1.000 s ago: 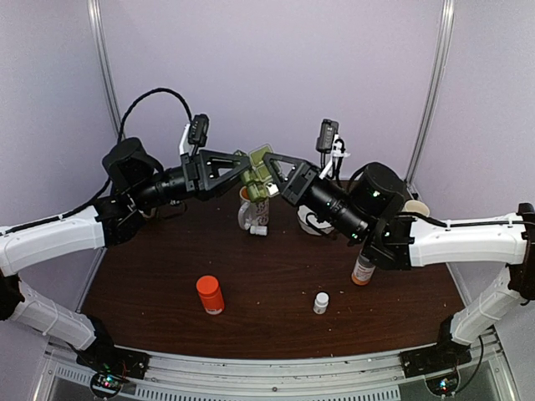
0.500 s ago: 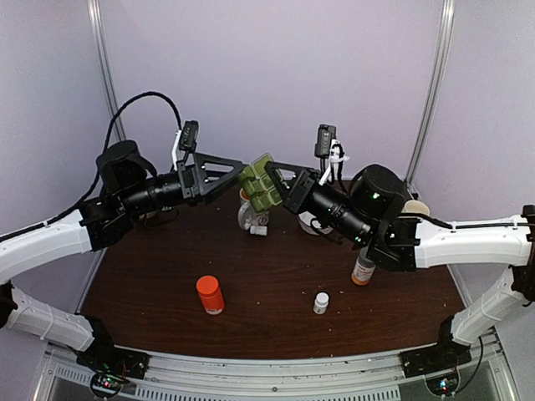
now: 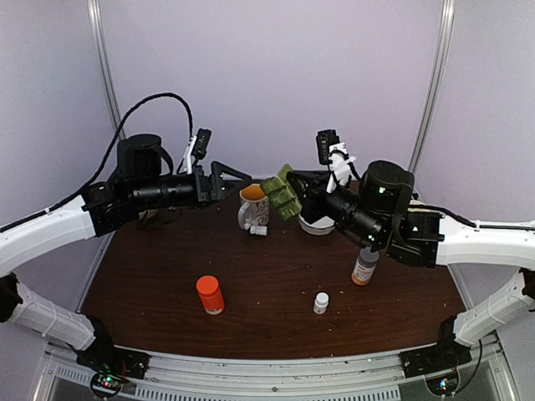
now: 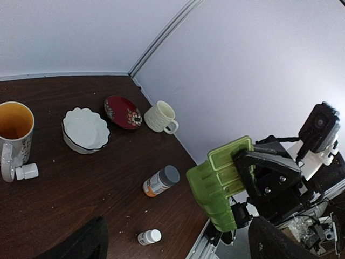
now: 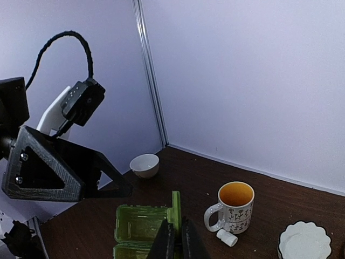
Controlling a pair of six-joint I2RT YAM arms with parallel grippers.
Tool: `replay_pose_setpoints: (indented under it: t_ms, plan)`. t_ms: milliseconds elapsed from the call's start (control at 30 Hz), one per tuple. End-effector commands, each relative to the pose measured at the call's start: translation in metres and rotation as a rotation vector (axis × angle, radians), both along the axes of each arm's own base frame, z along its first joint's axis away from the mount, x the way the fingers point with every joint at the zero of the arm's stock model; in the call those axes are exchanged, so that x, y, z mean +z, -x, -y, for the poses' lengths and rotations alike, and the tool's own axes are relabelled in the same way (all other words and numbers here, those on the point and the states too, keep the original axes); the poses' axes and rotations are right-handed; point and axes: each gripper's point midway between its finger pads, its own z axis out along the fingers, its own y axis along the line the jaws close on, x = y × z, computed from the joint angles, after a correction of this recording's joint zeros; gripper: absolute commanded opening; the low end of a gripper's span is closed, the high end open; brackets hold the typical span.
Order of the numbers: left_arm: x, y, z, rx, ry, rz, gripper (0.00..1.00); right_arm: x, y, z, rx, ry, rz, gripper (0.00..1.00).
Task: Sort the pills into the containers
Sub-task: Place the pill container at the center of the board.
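The green pill box [image 3: 280, 193], the containers, hangs in the air above the back of the table, its compartments showing. My right gripper [image 3: 294, 199] is shut on it. In the right wrist view the fingertips [image 5: 163, 244] pinch the edge of the box [image 5: 139, 225]. My left gripper [image 3: 234, 178] stands open just left of the box, apart from it. In the left wrist view the box [image 4: 218, 183] floats ahead between the wide dark fingers [image 4: 81, 244]. No pills show in any view.
Below the box stands a flowered mug [image 3: 252, 206] with a tiny white bottle [image 3: 259, 230] lying beside it. A white bowl [image 3: 316, 224] sits behind. Nearer me are an orange-capped bottle [image 3: 209, 294], a small white bottle [image 3: 321, 302] and a grey-capped amber bottle [image 3: 364, 267].
My left gripper opened, let go of the pill box and drew back to the left. The right gripper closed on the box and carried it slightly right and down.
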Motion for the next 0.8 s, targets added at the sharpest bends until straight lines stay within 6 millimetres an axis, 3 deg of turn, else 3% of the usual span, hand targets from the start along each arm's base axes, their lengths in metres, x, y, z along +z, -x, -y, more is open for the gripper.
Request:
replay_pose_setpoints:
  t_ms: [0, 233, 333, 600, 767]
  plan:
    - [0.016, -0.002, 0.001, -0.042, -0.087, 0.088, 0.93, -0.012, -0.003, 0.01, -0.034, 0.142, 0.031, 0.0]
    - [0.006, -0.022, -0.038, 0.049, -0.209, 0.096, 0.92, -0.066, -0.004, -0.004, 0.018, 0.171, -0.02, 0.0]
    - [-0.003, -0.027, -0.053, 0.107, -0.27, 0.087, 0.92, -0.094, -0.005, -0.019, 0.059, 0.198, -0.052, 0.0]
    - [-0.026, -0.024, -0.065, 0.125, -0.338, 0.086, 0.93, -0.167, -0.011, -0.055, 0.046, 0.276, -0.07, 0.0]
    - [-0.028, -0.023, -0.075, 0.162, -0.364, 0.102, 0.93, -0.198, -0.02, -0.067, -0.006, 0.258, -0.086, 0.0]
